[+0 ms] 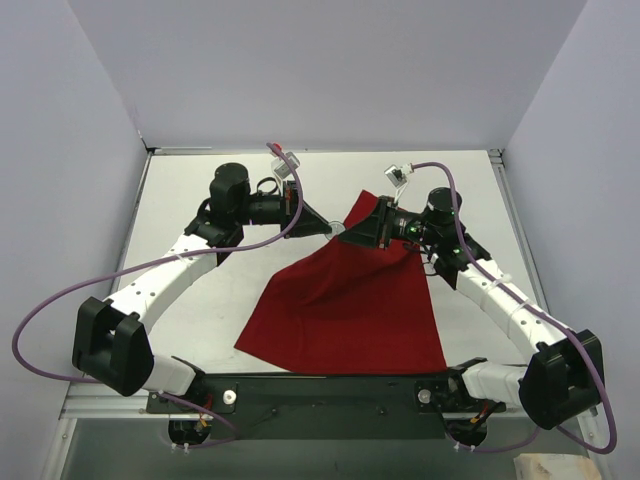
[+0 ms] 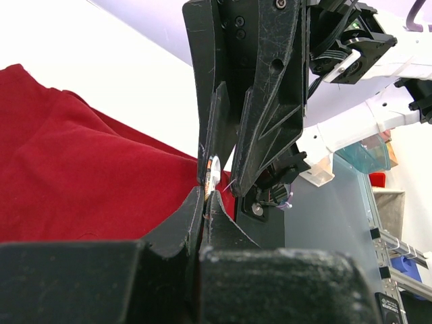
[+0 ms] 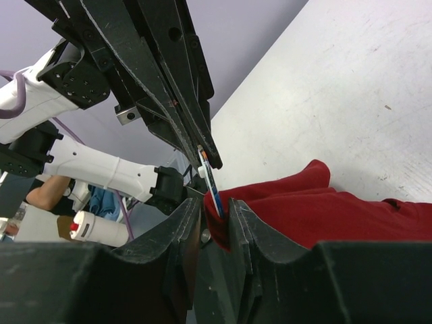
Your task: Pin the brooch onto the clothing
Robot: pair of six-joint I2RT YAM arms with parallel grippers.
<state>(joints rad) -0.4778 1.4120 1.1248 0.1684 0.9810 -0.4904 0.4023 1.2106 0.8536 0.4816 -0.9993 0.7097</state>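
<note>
The dark red T-shirt (image 1: 350, 310) lies on the table with its far corner lifted. My right gripper (image 1: 350, 232) is part open around a fold of that corner; in the right wrist view the fabric (image 3: 324, 202) bulges up between the right gripper's (image 3: 216, 206) fingers. My left gripper (image 1: 328, 229) meets it tip to tip and is shut on the brooch (image 2: 213, 174), seen edge-on just above the left gripper's (image 2: 206, 196) fingertips. The brooch (image 3: 211, 181) shows orange and dark blue and touches the fold. The shirt (image 2: 81, 175) fills the left of the left wrist view.
The white table (image 1: 200, 300) is walled on three sides. A black rail (image 1: 330, 385) runs along the near edge between the arm bases. Purple cables loop from both arms.
</note>
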